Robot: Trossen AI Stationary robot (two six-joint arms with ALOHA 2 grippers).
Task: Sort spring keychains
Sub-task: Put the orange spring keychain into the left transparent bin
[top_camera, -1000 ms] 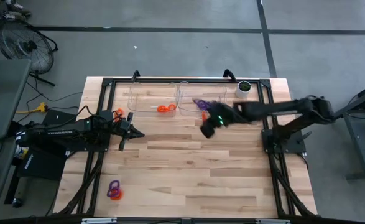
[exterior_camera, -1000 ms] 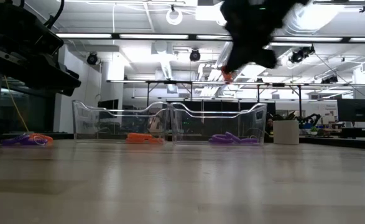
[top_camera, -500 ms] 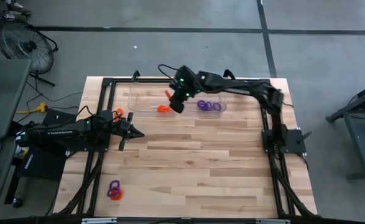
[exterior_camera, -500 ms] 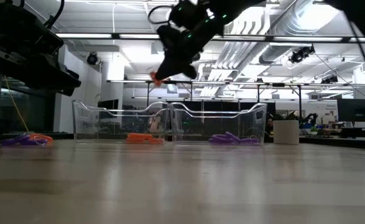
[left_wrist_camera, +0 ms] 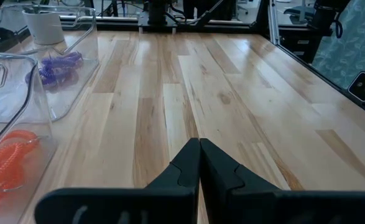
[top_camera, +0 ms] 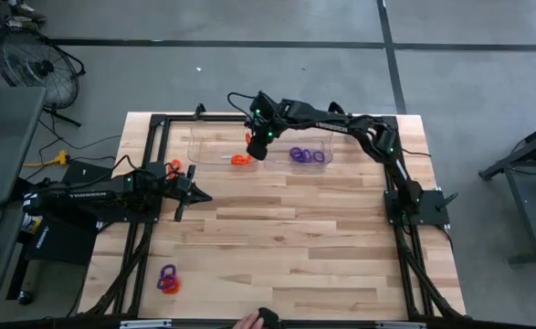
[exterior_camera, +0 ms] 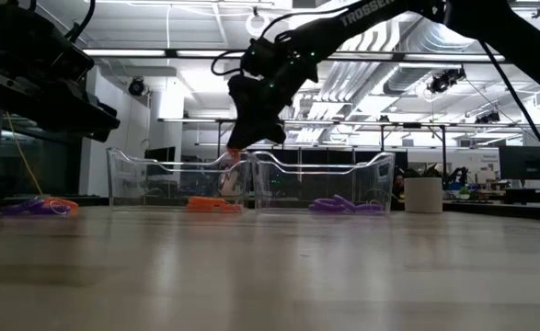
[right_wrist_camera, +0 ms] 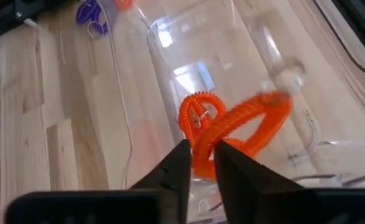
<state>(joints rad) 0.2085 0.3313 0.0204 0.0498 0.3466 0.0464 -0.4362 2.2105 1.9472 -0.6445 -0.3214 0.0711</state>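
Observation:
My right gripper (top_camera: 253,147) is over the left clear bin (top_camera: 215,137) at the table's far side, opening on an orange spring keychain (right_wrist_camera: 244,121). Another orange keychain (top_camera: 240,159) lies on that bin's floor. Purple keychains (top_camera: 307,154) lie in the right clear bin (top_camera: 324,139). A purple and an orange keychain (top_camera: 166,279) lie on the table near the front left, and one orange keychain (top_camera: 173,167) lies beside my left arm. My left gripper (top_camera: 197,195) is shut and empty, low over the table's left side. My right gripper has the orange keychain's coil (right_wrist_camera: 202,149) between its two fingers at one end of the loop. The fingers slant down from the table's right side. The rest of the loop (right_wrist_camera: 270,107) sticks out past the fingertips, clear of the bin's floor.
A white cup (exterior_camera: 423,195) stands at the far right beside the bins. The bins' clear walls (exterior_camera: 251,170) rise just under my right gripper. A person's hand (top_camera: 257,318) shows at the table's near edge. Bare wood (top_camera: 295,238) fills the table's middle.
My right gripper has carried the orange keychain toward the table's left edge, from in front of the right bin to over the left bin, and has come down toward the bin's rim. It is now opening on the keychain.

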